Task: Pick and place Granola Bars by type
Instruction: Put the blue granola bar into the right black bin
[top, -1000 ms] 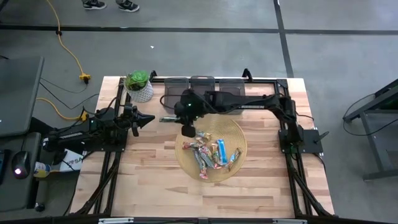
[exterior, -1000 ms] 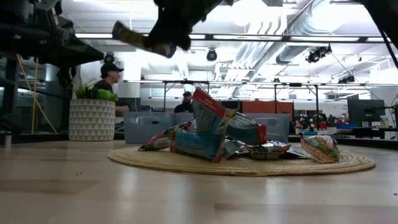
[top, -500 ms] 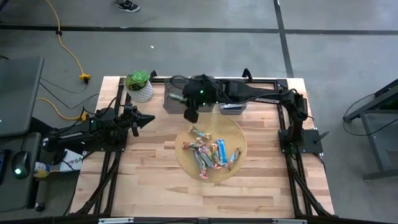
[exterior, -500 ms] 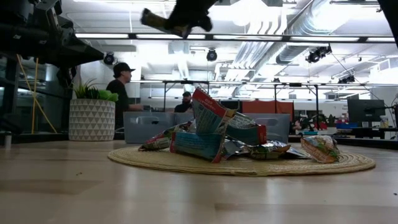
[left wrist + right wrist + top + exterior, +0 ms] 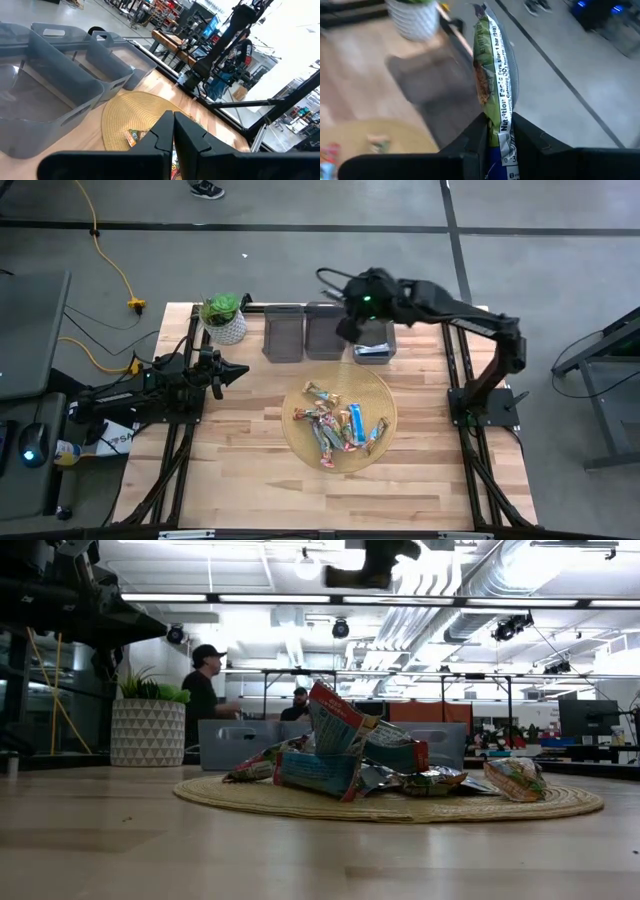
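Note:
Several granola bars (image 5: pixel 335 425) in shiny wrappers lie heaped on a round woven mat (image 5: pixel 382 395) in the middle of the table, also showing in the low view as a pile (image 5: pixel 350 755). My right gripper (image 5: pixel 347 330) hangs high over three grey bins (image 5: pixel 324 332) at the far edge, shut on a green-and-brown granola bar (image 5: pixel 492 65). The right bin (image 5: pixel 373 345) holds a blue item. At the table's left my left gripper (image 5: pixel 238 370) stays shut and level, holding nothing. My right gripper pinches one end of the granola bar (image 5: pixel 500 120) between its two fingers (image 5: pixel 479 137). The fingers slant down toward the table's left, and the bar runs on ahead of them along their line. It is lifted clear, high above the bins, its seam side with white print toward the wrist camera.
A potted plant (image 5: pixel 224 320) stands at the far left corner beside the bins. The left wrist view shows the bins (image 5: pixel 45 85) and the mat (image 5: pixel 127 117) ahead of the shut left fingers (image 5: pixel 173 120). A person stands in the room beyond the table (image 5: pixel 205 690).
My right gripper has risen from over the mat's far left part and swung toward the far edge and the table's right, over the bins, turning as it went. The granola bar has gone with it, still clear of everything.

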`<state>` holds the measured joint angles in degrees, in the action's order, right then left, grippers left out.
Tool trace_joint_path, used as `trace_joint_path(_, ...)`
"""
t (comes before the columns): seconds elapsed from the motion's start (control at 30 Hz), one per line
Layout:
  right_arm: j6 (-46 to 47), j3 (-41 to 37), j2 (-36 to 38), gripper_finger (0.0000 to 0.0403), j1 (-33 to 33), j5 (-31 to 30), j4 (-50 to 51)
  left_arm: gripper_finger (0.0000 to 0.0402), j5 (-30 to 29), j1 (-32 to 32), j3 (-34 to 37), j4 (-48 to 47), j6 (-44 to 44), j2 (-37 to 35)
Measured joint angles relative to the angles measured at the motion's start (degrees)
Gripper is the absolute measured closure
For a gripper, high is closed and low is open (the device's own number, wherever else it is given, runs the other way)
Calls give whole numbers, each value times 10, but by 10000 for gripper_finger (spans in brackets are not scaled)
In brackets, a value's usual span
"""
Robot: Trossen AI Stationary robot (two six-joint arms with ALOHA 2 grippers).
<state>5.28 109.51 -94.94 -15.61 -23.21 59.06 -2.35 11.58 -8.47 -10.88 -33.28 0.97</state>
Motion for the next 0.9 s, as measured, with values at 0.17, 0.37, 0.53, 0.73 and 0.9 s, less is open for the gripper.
trace_joint_path(0.17, 13, -1, 41, 344, -33, -24, 113, 392, 3, 0, 0, 0, 0, 0)
trace_joint_path(0.37, 7, -70, 78, 344, -67, 35, 164, 392, 3, 0, 0, 0, 0, 0)
trace_joint_path(0.53, -85, -199, 92, 344, -76, 126, 120, 392, 3, 0, 0, 0, 0, 0)
trace_joint_path(0.73, -192, -353, 92, 344, -94, 158, -44, 392, 4, 0, 0, 0, 0, 0)
trace_joint_path(0.9, -235, -437, 92, 344, -124, 142, -140, 392, 4, 0, 0, 0, 0, 0)
